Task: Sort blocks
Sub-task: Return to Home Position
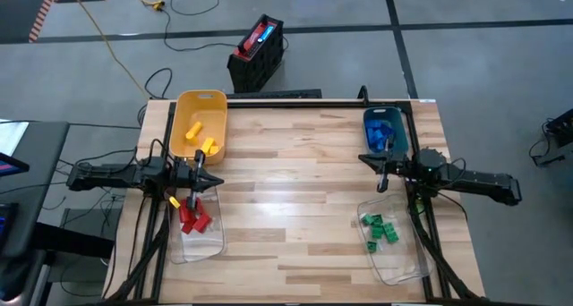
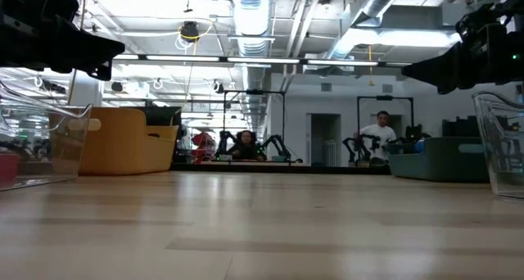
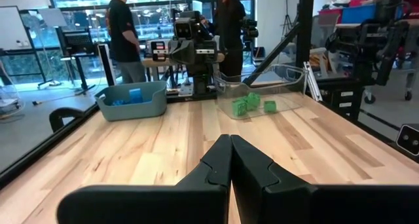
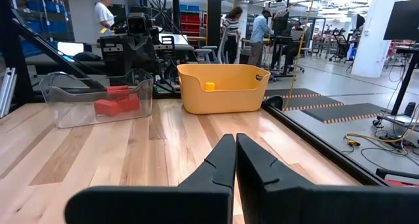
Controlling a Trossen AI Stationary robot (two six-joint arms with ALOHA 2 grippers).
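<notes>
L arm comes in from the table's left edge. My left gripper (image 3: pixel 230 145) has its fingers pressed together w/ nothing between them and hangs over the gap between the yellow plastic bin (image 1: pixel 201 95) and the left clear plastic bin (image 1: pixel 204 249). Yellow studded bricks (image 1: pixel 202 138) lie in the yellow bin, red bricks (image 1: pixel 192 218) in the left clear one. A small yellow bit (image 1: pixel 174 201) shows just beside that clear bin's outer wall; can't tell if it's a stray brick or part of the rig. The light wooden table (image 1: pixel 295 190) shows no bricks mid-span, so I judge sorting is done or nearly so, w/ only the go-home left. Further right, blue bricks (image 1: pixel 380 134) sit in the teal plastic bin (image 1: pixel 386 111). My right gripper (image 4: pixel 235 144), fingers also squeezed together & empty, hovers just beside that bin's near end. Next to it, the right clear plastic bin (image 1: pixel 405 267) holds the green bricks (image 1: pixel 380 229). Risks, IMO: both grippers are close to bin rims, so a low or wide swing on the way back could catch a light bin, drag or tip it, & spill sorted bricks. The clear walls are hard to spot on my feeds. If that yellow bit is a brick, homing now would leave one unsorted.
</notes>
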